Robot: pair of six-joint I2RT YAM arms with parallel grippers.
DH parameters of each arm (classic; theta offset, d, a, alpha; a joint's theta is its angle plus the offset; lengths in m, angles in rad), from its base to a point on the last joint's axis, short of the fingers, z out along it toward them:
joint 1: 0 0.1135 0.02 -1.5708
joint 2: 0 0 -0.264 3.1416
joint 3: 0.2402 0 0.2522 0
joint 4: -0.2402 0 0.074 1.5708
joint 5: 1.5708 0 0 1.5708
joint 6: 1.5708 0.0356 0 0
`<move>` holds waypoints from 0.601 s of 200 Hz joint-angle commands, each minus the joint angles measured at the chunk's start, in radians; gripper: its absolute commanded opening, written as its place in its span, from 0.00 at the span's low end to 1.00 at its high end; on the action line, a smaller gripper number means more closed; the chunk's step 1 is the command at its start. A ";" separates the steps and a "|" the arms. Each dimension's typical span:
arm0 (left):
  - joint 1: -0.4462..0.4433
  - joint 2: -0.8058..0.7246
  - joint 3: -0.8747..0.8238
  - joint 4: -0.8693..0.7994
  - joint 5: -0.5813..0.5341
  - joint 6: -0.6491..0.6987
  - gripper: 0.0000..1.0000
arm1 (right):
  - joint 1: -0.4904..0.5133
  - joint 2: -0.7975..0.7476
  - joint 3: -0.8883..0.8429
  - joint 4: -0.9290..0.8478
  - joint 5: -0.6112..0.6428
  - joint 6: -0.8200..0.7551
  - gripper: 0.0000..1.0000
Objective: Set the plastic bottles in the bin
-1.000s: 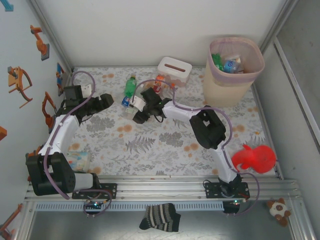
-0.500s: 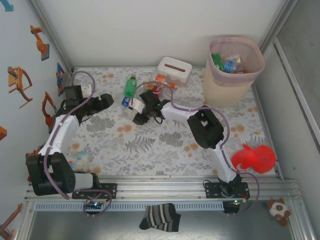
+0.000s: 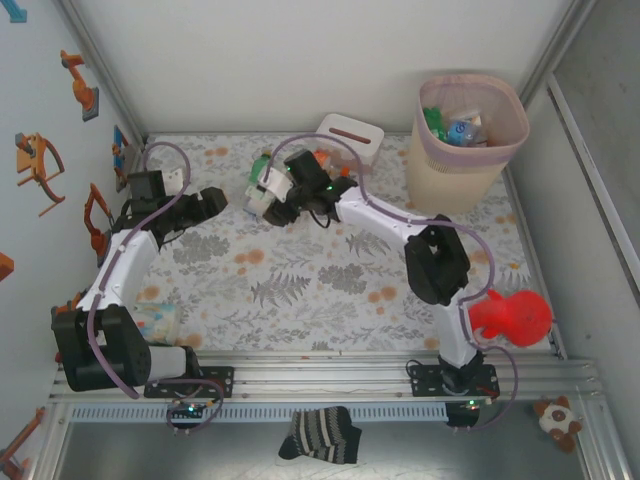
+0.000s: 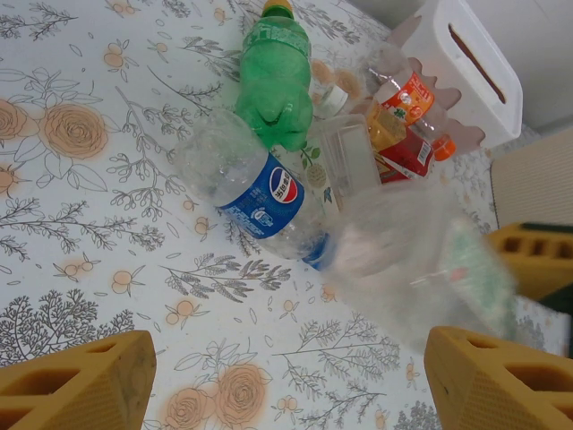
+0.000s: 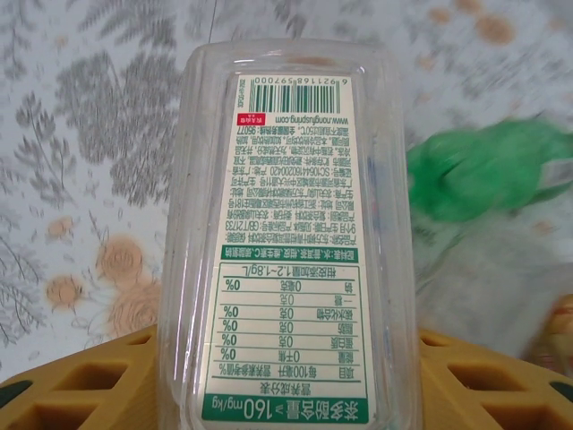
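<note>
Well, the right pincer [image 3: 280, 192] is clamped round a clear white-labelled bottle [image 5: 286, 224] well to the left of the bin [image 3: 455, 180], the left pincer [image 3: 212, 202] gapes empty farther left, so next, I reckon, comes carrying it over the bin and letting go.

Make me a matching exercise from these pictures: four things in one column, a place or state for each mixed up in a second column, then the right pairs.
Things:
1. green bottle
2. tissue box
3. bin
4. white-labelled bottle

Places or states:
A. held by the right gripper
B. at the far right corner, with dropped bottles inside
C. lying on the floral table
D. white, with a slot on top

Pairs: 1-C, 2-D, 3-B, 4-A
</note>
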 commanded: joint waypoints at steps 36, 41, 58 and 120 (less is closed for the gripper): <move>0.008 0.005 0.033 -0.009 0.020 0.009 0.78 | -0.145 -0.118 0.161 -0.179 0.016 0.046 0.56; 0.008 0.006 0.034 -0.009 0.020 0.009 0.79 | -0.161 -0.125 0.171 -0.189 0.016 0.051 0.56; 0.008 0.008 0.034 -0.008 0.022 0.008 0.79 | -0.210 -0.151 0.192 -0.216 0.026 0.057 0.56; 0.010 0.017 0.034 -0.006 0.026 0.004 0.78 | -0.401 -0.235 0.238 -0.260 0.074 0.078 0.56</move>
